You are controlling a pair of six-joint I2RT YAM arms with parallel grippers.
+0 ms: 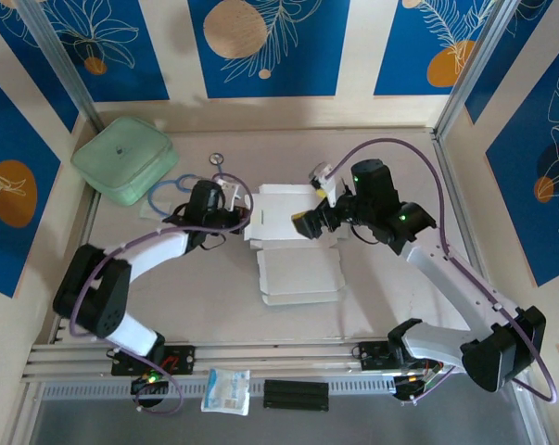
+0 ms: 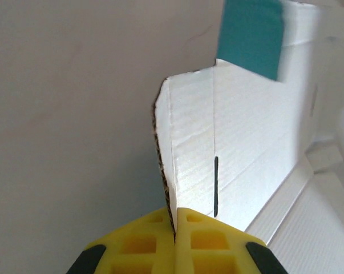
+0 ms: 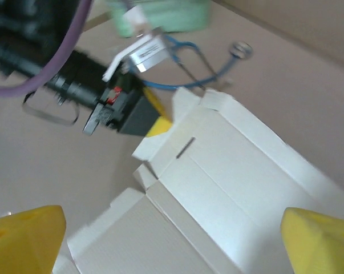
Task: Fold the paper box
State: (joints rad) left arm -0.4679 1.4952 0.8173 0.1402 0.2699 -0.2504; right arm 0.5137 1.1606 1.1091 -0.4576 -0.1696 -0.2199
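two grippers flank the paper box (image 1: 298,271): left gripper (image 2: 174,220) pinched tight on its left edge, right gripper (image 1: 306,223) spread wide above the right half, holding nothing.

A pale, matte bench (image 1: 214,297) is seen, on which the paper box (image 1: 298,269) is spread open, white side up. Its far part is placed between the left claw (image 1: 246,217) and the right claw (image 1: 307,225), the rest nearer than both. Beyond and to the left of the left claw a pale green case (image 1: 123,159) is set. A blue tube (image 1: 166,191) with a metal disc (image 1: 218,158) is laid between that case and the claw.
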